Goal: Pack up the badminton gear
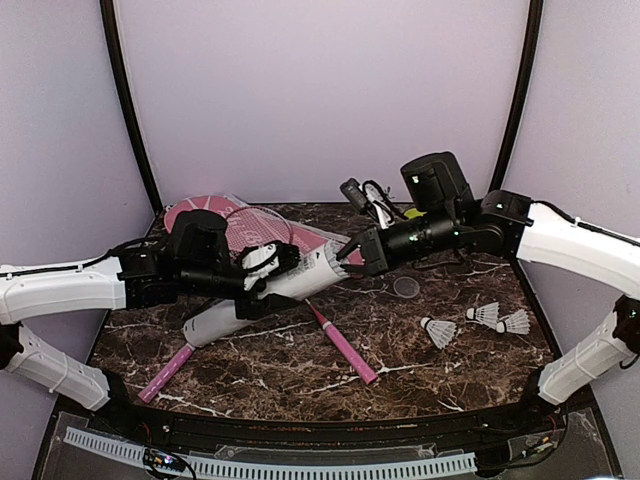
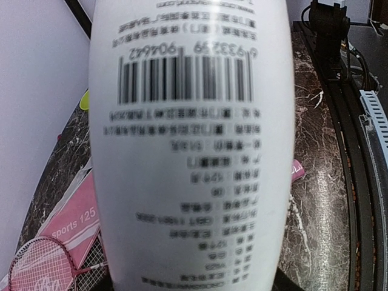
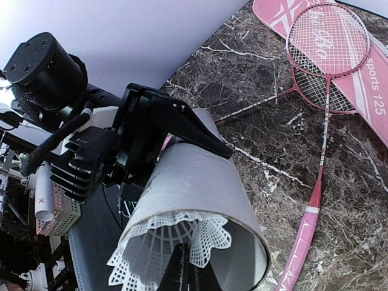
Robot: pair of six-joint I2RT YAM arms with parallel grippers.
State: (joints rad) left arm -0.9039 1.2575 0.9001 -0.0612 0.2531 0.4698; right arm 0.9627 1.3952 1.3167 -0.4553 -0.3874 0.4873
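The left tool (image 1: 258, 272) clasped the white tube (image 1: 212, 322) round its middle, holding it tilted left of centre over the table (image 1: 300, 395). The right tool (image 3: 185, 270), pinched narrow, held a shuttlecock (image 3: 173, 236) at the tube's open mouth. Three more shuttlecocks (image 1: 483, 314) lay at right. Two rackets (image 3: 327, 45) pointed their heads toward the pink cover (image 1: 190, 212), upper left.
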